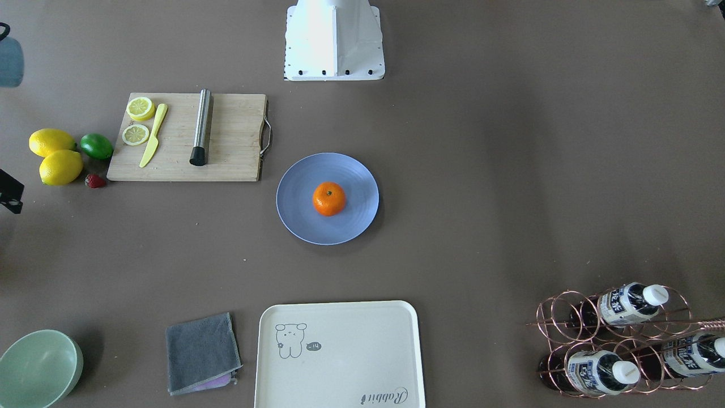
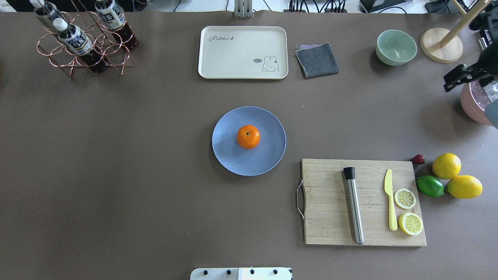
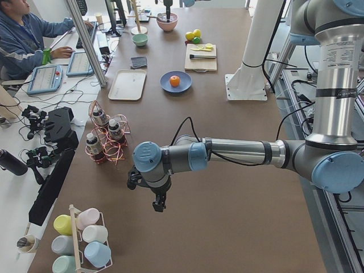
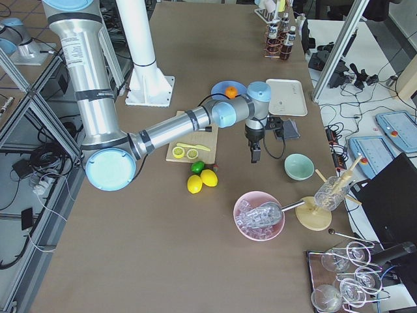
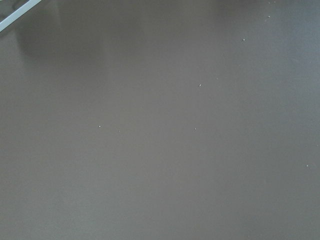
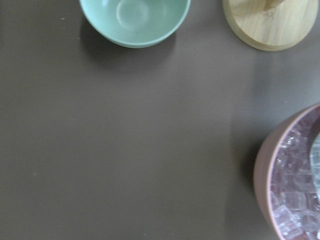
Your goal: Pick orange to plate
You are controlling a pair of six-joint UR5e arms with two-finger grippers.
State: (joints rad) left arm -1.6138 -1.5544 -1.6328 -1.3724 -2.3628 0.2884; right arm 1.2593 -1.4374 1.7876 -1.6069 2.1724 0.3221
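The orange (image 2: pixel 248 136) rests near the middle of the pale-blue plate (image 2: pixel 229 155) at the table's centre; the front view shows the same orange (image 1: pixel 329 198) on the plate (image 1: pixel 300 218). No gripper touches either. My right gripper (image 2: pixel 453 81) hangs far off at the table's right end, between the pale-green bowl and the pink bowl; I cannot tell its state. My left gripper (image 3: pixel 159 203) shows only in the left side view, low over bare table near the bottle rack, so I cannot tell its state. Neither wrist view shows fingers.
A cutting board (image 2: pixel 330 217) carries a steel rod, a yellow knife and lemon slices. Beside it lie two lemons (image 2: pixel 446 165), a lime (image 2: pixel 430 186) and a strawberry. Further back stand a cream tray (image 2: pixel 243 52), grey cloth (image 2: pixel 317 59), green bowl (image 2: pixel 396 47), pink bowl (image 6: pixel 295 175) and bottle rack (image 2: pixel 83 42).
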